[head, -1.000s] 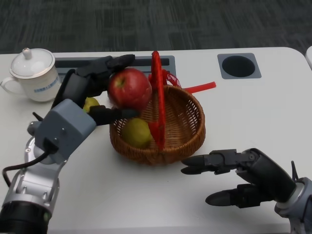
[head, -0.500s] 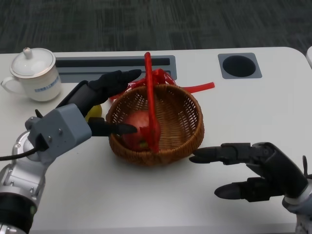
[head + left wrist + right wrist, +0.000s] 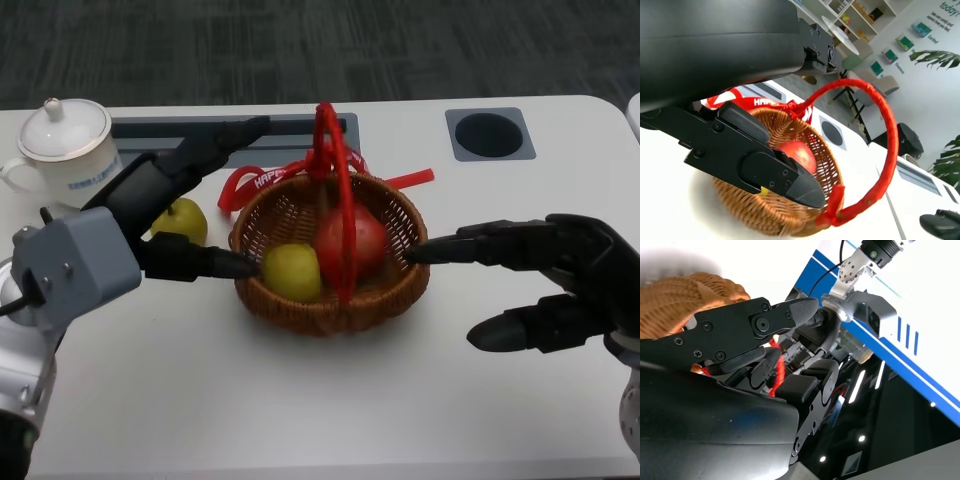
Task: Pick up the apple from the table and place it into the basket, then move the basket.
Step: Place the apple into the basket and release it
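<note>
Behind the red handle (image 3: 340,200), apple (image 3: 352,243) half hidden in basket (image 3: 300,308).

L hand (image 3: 740,125) fills most of the frame, black shell and fingers spread, nothing held. Just past a fingertip (image 3: 800,187): wicker basket (image 3: 765,210) on white counter (image 3: 670,200), red apple (image 3: 797,155) inside, bit of yellow fruit (image 3: 765,190) beside it. Red handle (image 3: 885,150) arches over basket.
</note>
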